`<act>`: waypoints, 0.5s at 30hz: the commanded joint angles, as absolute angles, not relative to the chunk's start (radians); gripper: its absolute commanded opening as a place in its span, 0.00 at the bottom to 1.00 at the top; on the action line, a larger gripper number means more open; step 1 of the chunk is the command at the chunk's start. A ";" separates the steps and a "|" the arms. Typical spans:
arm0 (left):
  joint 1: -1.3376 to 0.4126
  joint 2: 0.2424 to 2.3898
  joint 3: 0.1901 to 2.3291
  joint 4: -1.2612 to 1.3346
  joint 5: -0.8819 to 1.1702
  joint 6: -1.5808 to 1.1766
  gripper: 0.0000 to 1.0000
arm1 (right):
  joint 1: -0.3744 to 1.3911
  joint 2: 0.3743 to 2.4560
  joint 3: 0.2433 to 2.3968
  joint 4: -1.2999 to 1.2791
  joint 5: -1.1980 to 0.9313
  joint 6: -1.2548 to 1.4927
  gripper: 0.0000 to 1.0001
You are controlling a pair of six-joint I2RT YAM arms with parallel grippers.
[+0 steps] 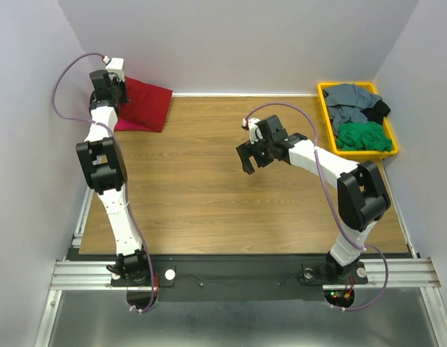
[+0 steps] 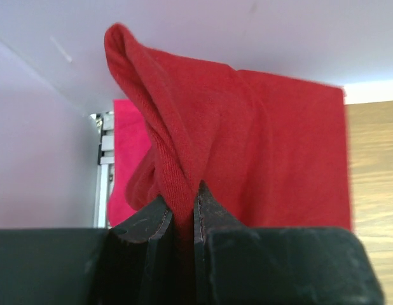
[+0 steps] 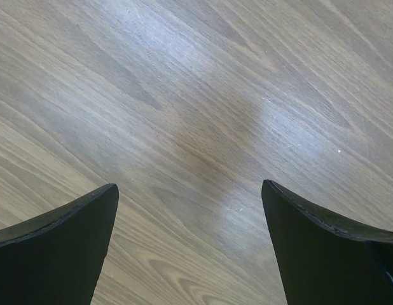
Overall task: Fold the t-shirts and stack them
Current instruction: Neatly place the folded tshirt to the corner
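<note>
A: left hand (image 1: 108,88) status?
B: clamped down on a bunched fold of the crimson t-shirt (image 2: 266,146). Cloth is pinched between the two fingers (image 2: 149,222) and a peak of fabric is pulled up above them. The hand is located at the far left corner of the tabletop (image 1: 209,210), close to the wall (image 1: 245,43)
A: where is the rest of that shirt laid?
B: spread in the same far left corner, just right of the left hand. A pink t-shirt (image 2: 128,149) is seen underneath it, with only strips along the left and near edges exposed
A: right hand (image 1: 254,153)?
B: spread wide, nothing is held. It is positioned over bare wood, right of centre. Only woodgrain is seen between its fingertips in the wrist view. It is well apart from the two shirts in the corner
A: other shirts?
B: piled in a yellow bin (image 1: 394,141) at the far right edge. Grey shirts (image 1: 350,101) are at the far end, a green shirt (image 1: 364,136) at the near end, and a black shirt (image 1: 381,108) against the right side. All are crumpled together, so a count can't be given. The bin is well apart from the right hand
</note>
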State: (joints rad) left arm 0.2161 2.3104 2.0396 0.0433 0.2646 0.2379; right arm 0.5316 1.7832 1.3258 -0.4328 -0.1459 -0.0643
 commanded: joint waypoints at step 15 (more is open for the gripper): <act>0.327 2.390 2.149 0.006 0.216 0.367 0.47 | 0.537 1.779 1.315 -0.457 -0.138 -0.092 1.00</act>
